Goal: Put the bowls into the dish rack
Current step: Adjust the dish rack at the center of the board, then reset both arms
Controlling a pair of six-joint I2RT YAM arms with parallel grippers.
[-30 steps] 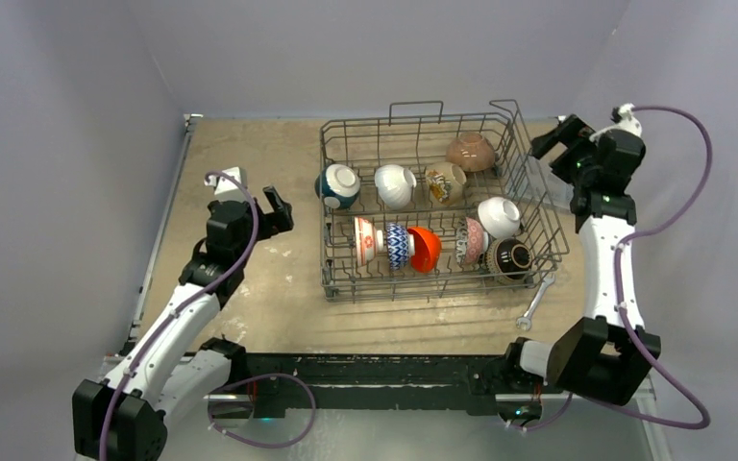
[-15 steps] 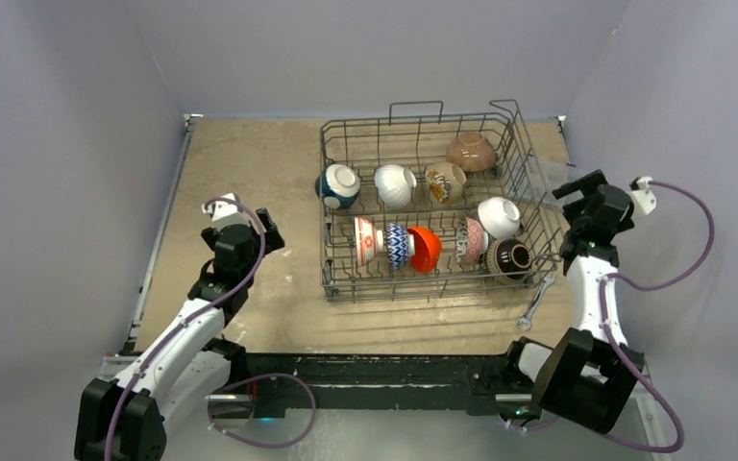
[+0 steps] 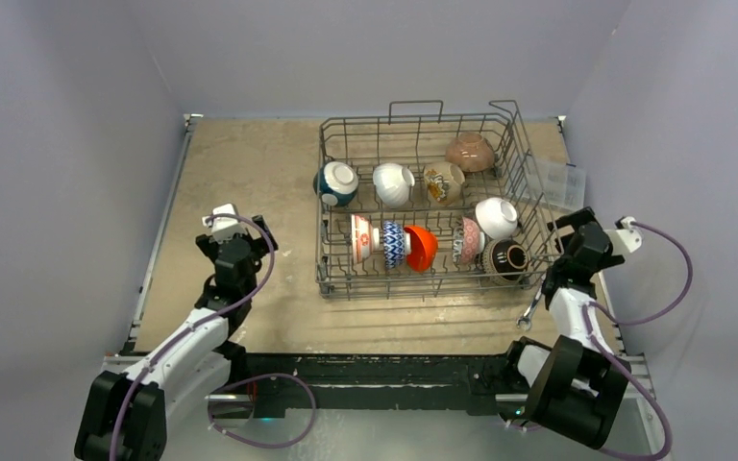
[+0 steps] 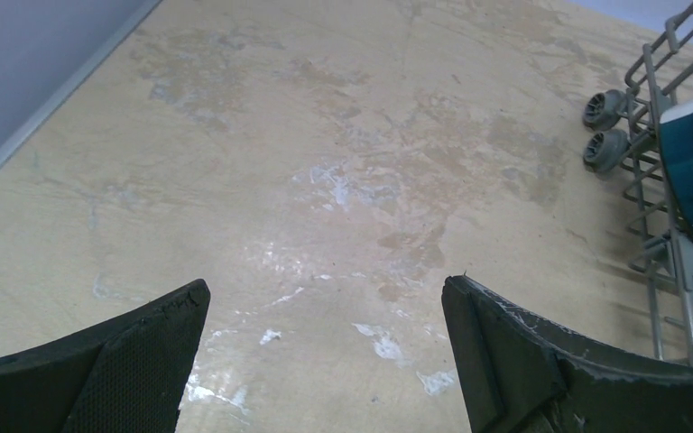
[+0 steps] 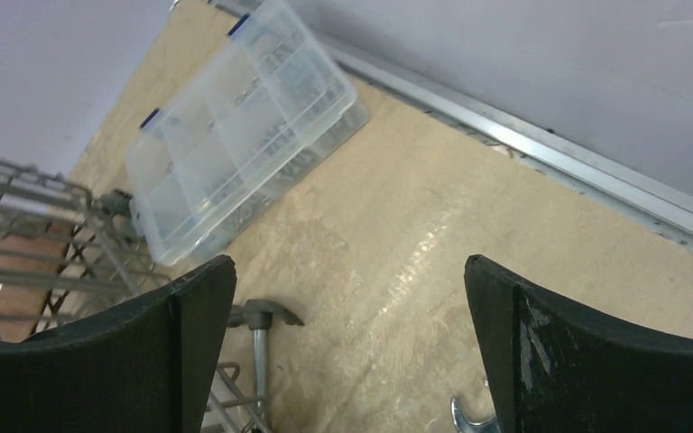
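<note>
**Ten bowls racked, both tools empty**

Your dish rack [image 3: 384, 123] sits right of centre on the tabletop [image 3: 250, 163] and holds all ten bowls [image 3: 421, 248]. Four are in the far row and six are nearer. Most are tipped on edge, and the rows run left to right. One clear compartment box [image 5: 235, 135] lies just past the rack's right side. One wrench [image 3: 530, 309] lies at its near right corner, beside your right tool [image 5: 352, 271]. Your left tool [image 4: 325, 298] hangs left of the rack. Both tools gape wide, holding nothing.

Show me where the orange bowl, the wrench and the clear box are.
orange bowl [image 3: 424, 248], top view, its rounded side.
wrench [image 3: 528, 314], top view, its shaft.
clear box [image 5: 244, 126], right wrist view, its top face.
</note>
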